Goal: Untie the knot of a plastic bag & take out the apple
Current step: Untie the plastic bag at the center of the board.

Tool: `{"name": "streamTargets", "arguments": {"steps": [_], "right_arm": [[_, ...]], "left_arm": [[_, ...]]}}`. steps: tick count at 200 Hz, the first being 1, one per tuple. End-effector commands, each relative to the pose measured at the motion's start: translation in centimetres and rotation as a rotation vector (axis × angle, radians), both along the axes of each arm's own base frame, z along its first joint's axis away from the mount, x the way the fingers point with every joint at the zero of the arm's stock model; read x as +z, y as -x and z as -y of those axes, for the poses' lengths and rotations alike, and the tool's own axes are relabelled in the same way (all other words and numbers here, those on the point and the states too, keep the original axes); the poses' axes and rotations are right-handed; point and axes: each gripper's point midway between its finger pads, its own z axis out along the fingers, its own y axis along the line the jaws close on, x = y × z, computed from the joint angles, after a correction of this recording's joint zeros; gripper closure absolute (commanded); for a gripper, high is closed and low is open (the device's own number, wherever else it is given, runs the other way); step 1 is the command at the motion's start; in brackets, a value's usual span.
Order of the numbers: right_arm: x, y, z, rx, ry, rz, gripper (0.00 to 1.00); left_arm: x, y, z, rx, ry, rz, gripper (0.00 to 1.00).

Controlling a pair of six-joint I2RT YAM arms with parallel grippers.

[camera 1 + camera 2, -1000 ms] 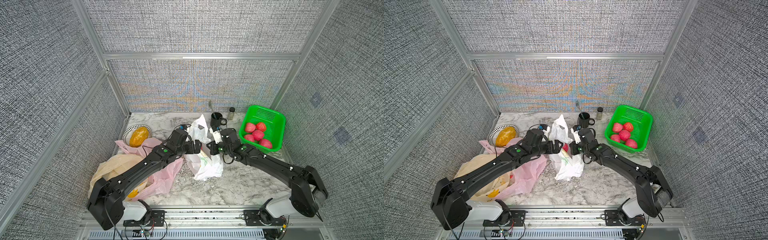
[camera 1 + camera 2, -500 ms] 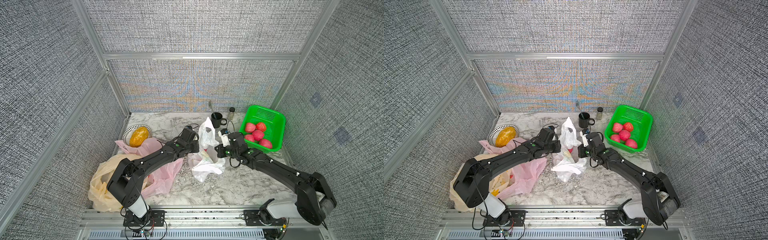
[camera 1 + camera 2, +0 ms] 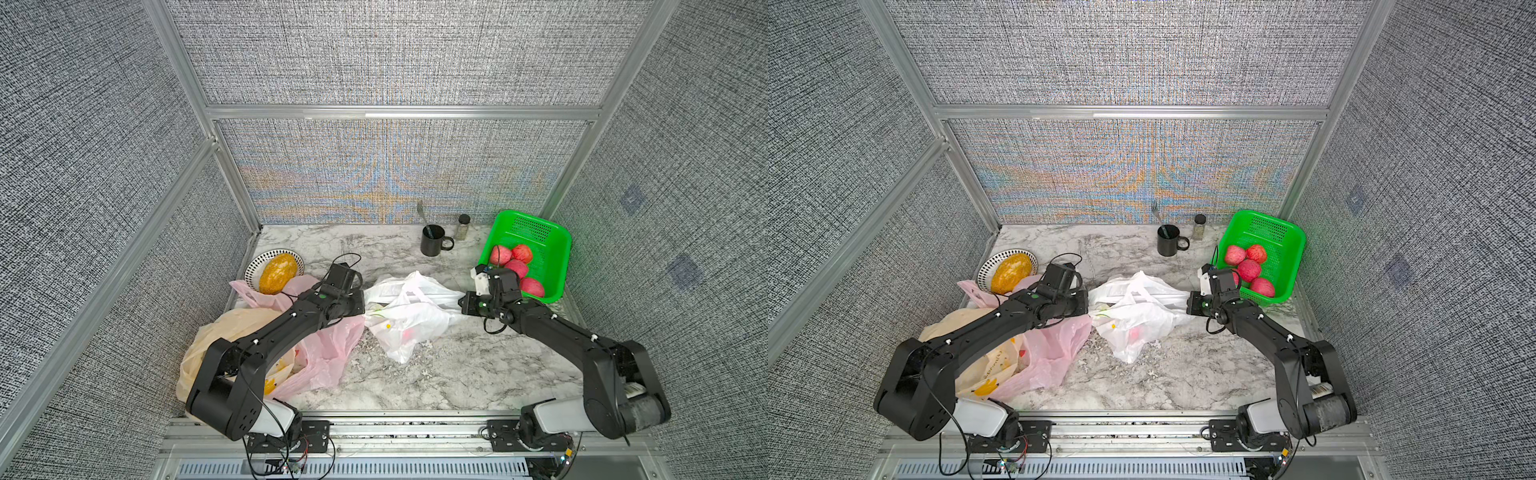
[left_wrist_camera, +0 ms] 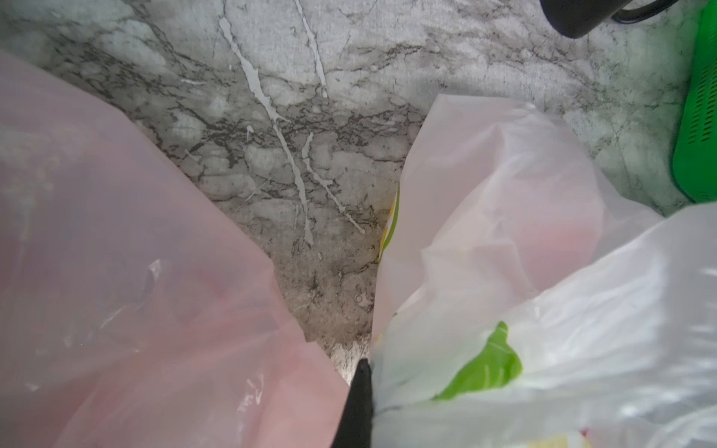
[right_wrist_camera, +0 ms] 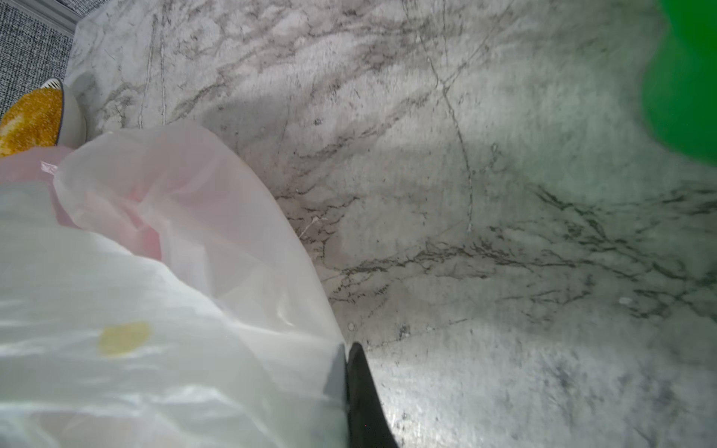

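White bag [image 3: 409, 320]: it lies crumpled on the marbled surface [image 3: 436, 374] at the centre of the frame in both top views. It is pulled sideways between my two tools, and its upper edge is drawn out in a band.
Apple [image 3: 1133, 332]: I see a round reddish patch through the plastic in the lower part of the bag, so it is inside.
Knot: I cannot tell from these views whether it is tied or loose.
Left tool [image 3: 362, 304]: the jaws are together, clamped on the bag's left edge. In the left wrist view, one black fingertip [image 4: 359, 388] sits against the white plastic.
Right tool [image 3: 462, 302]: the jaws are together, clamped on the bag's right end. In the right wrist view, a black fingertip [image 5: 361, 388] presses the film at the bottom of the frame.
Pink bag [image 3: 332, 340]: it is spread under my left arm, left of centre, and touches the white bag.
Beige bag [image 3: 224, 336]: it is at the lower left, partly under the pink one and my left arm.
Plate [image 3: 253, 268]: it is at the left, at the back edge of the pink bag, and holds a yellow-orange fruit [image 3: 277, 272].
Green basket [image 3: 552, 249]: it is at the right of the frame, just behind my right wrist, with five loose apples [image 3: 515, 266] in it.
Black mug [image 3: 432, 241]: it stands upright near the back wall, right of centre, with a fork handle sticking out of it.
Small jar [image 3: 464, 226]: it is just beside the mug, between the mug and the basket.
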Motion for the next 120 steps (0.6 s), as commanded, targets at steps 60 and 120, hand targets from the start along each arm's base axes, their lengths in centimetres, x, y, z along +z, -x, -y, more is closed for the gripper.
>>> {"name": "streamTargets", "arguments": {"steps": [60,120], "right_arm": [[-4.4,-1.4,1.4,-0.057,0.012,-0.043,1.0],[-2.6,-1.0,0.1,0.006,0.025,-0.01,0.64]], "left_arm": [[-4.5,1.7,0.3,0.031,0.074,-0.091,0.97],[-4.1,1.1,3.9,-0.065,0.034,-0.042,0.48]]}}
